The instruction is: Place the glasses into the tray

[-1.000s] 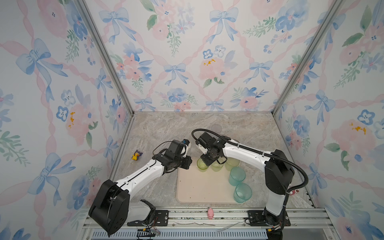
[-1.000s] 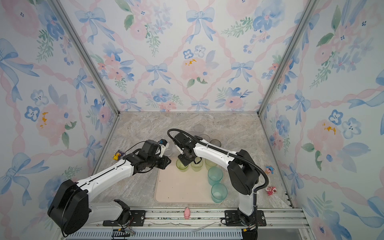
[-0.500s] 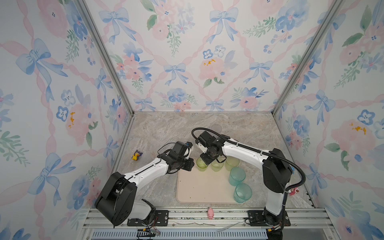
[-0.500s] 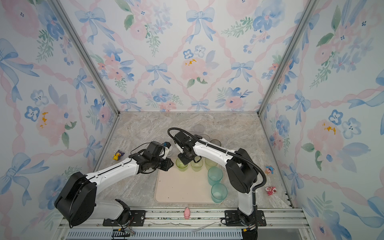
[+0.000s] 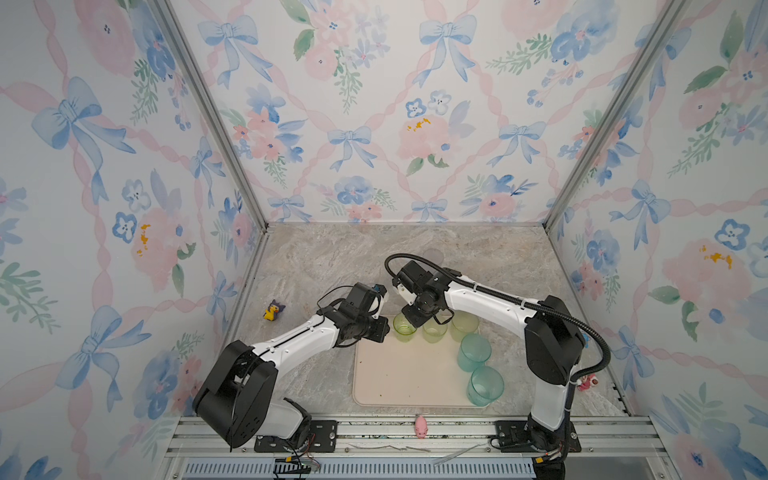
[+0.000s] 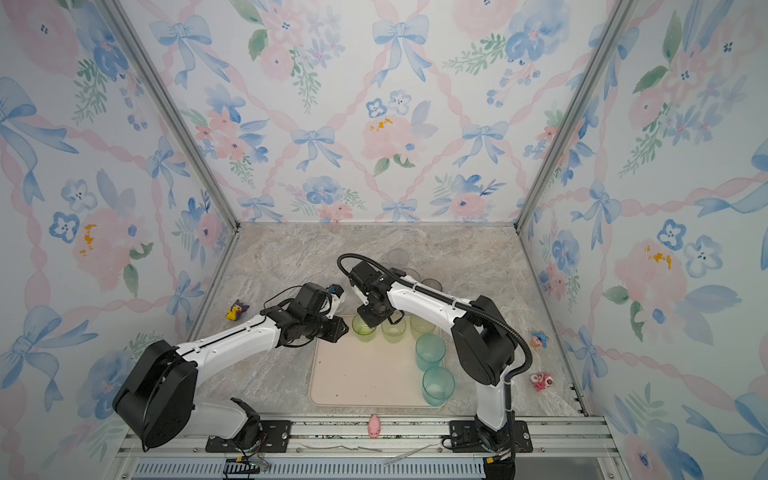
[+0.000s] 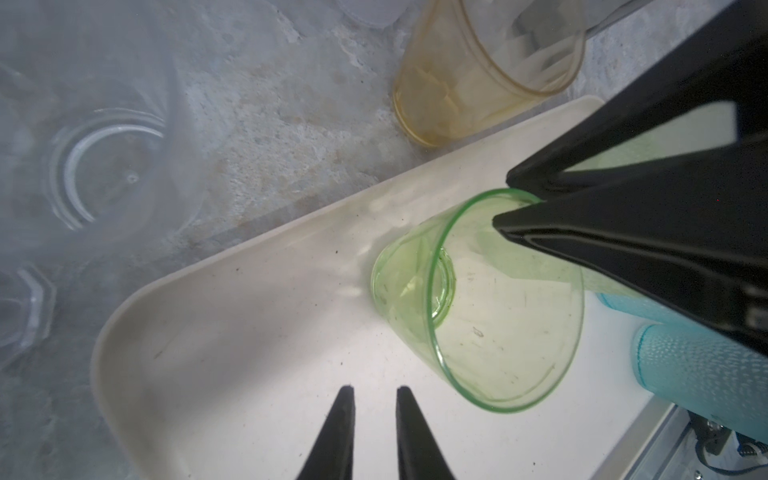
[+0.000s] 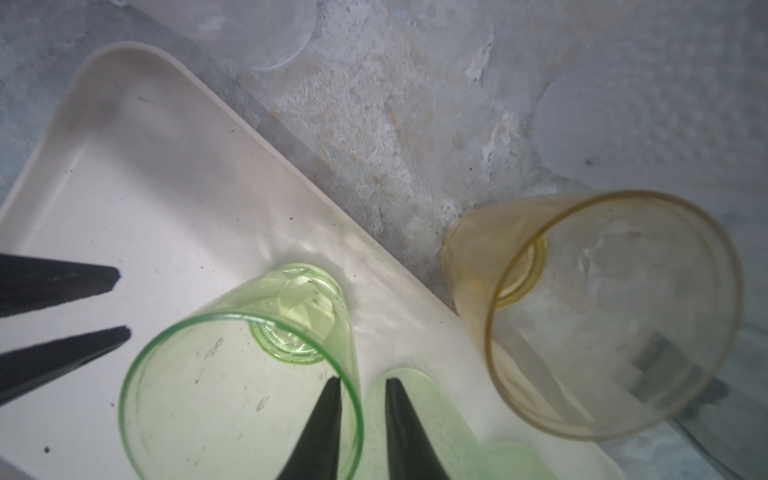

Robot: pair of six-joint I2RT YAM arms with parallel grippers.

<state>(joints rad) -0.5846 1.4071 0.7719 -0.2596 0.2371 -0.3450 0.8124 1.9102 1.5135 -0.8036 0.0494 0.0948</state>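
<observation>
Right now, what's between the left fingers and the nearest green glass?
Nothing: only bare tray floor separates the left fingers from the green glass, as the left wrist view shows.

Toward desk (image 5: 332, 266) front, tray (image 5: 399, 374) lying flat. Three glasses (image 5: 434, 331) standing in a row along its far edge; two tall glasses (image 5: 473, 352) standing along its right edge. Duck (image 5: 272, 309) sitting left of tray.
</observation>
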